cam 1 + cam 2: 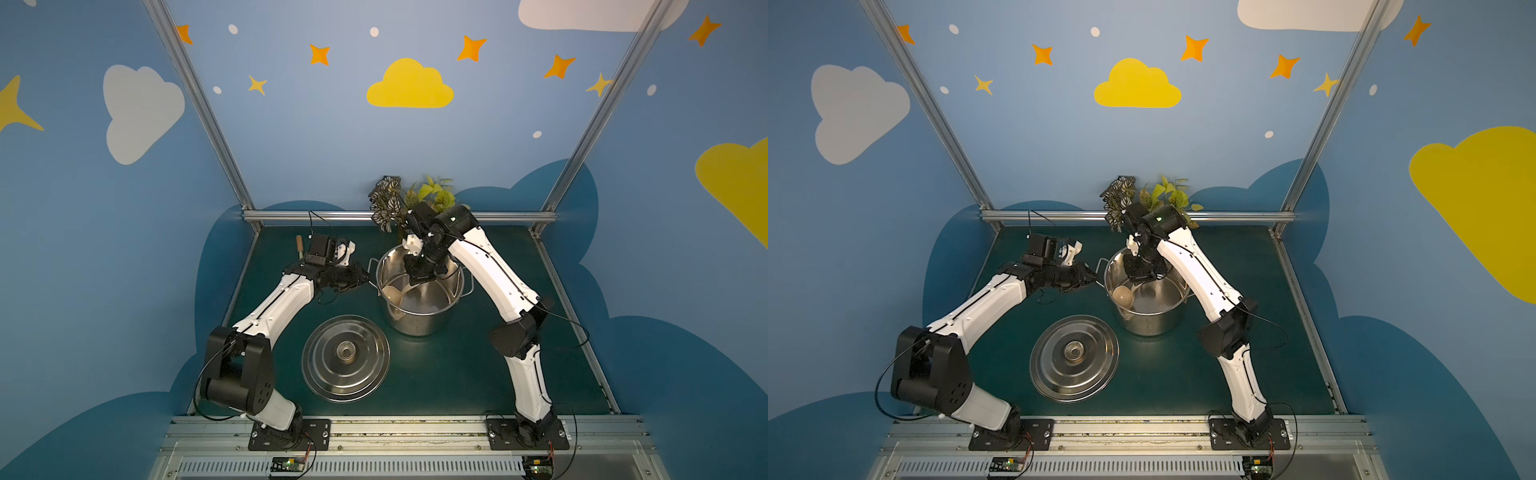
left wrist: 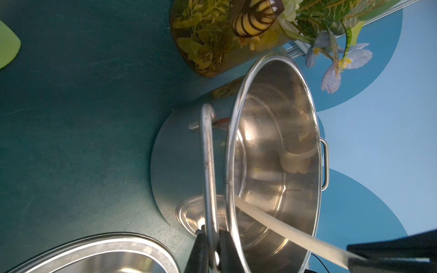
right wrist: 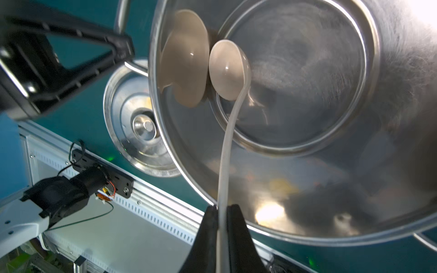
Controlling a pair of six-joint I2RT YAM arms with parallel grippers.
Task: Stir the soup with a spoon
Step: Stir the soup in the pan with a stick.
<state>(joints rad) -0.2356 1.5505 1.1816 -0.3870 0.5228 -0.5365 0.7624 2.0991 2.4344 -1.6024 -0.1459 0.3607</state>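
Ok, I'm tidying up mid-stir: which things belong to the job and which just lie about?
In use: pot, its handle in the left pincer; ladle, in the right pincer.
Lying about: lid, plant, trowel.

The stockpot [image 1: 419, 322] is gleaming silver, its bare inside mirroring a cream-beige ladle [image 3: 228, 71]. The lid [image 1: 345, 359] is shining the same silver, ringed with concentric circles. The worktop [image 1: 457, 374] is showing dark teal green. The left arm [image 1: 282, 303] and right arm [image 1: 494, 270] are wearing white shells with black joints, and the fingers [image 3: 238, 236] in the right wrist view are showing black. The walls [image 1: 291, 124] are displaying sky blue with white and yellow clouds, orange stars and white dots. The plant [image 1: 434, 193] is mixing yellow-green leaves with dark, white-veined ones. In the left wrist view a pale lilac flower [image 2: 340, 63] is showing a yellow centre.
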